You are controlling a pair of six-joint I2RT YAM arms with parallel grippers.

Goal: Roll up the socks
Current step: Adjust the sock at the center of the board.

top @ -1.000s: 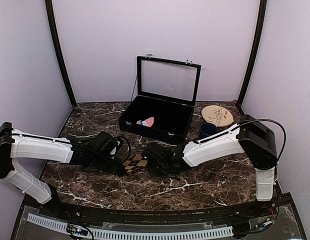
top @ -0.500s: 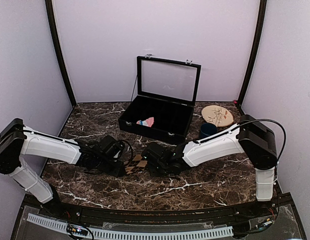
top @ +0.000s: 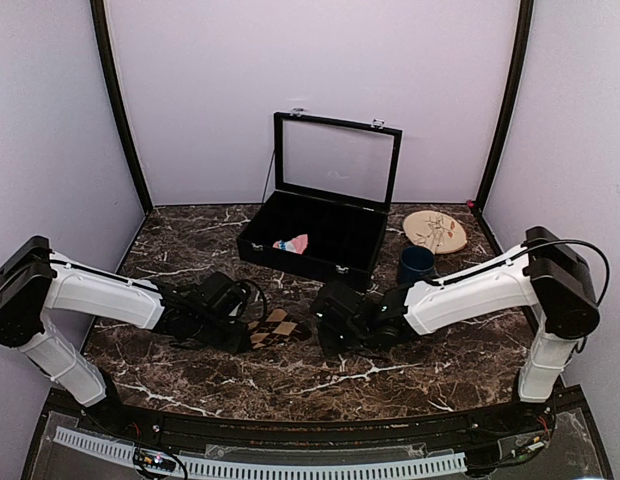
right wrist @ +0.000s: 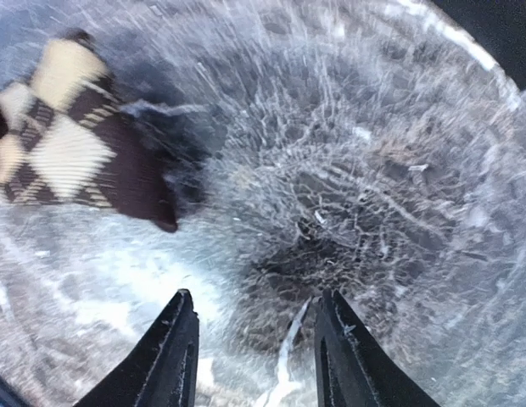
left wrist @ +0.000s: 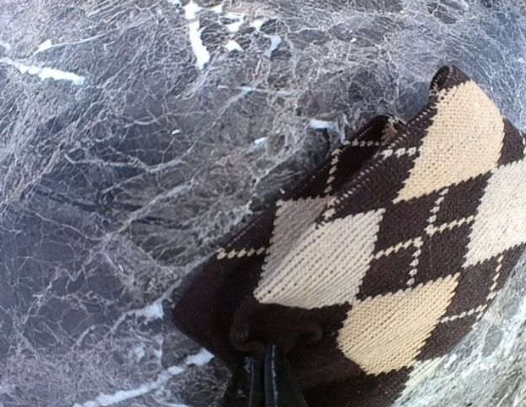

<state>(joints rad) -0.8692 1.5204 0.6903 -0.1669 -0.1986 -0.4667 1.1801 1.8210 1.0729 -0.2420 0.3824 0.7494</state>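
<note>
Left gripper (left wrist: 265, 377) is clamping its jaws fully together on a bunched fold of the dark brown argyle sock (left wrist: 390, 254), whose diamond-patterned body is spreading flat on the marble table (left wrist: 102, 170) ahead of and to the right of those fingertips. Right gripper (right wrist: 254, 309) is standing partly open and holding nothing, poised over marble, with the argyle sock's dark end lying ahead and to its left, apart from both fingers. Pink sock (top: 291, 243) is lying in the black case (top: 290, 265), well beyond both grippers.
</note>
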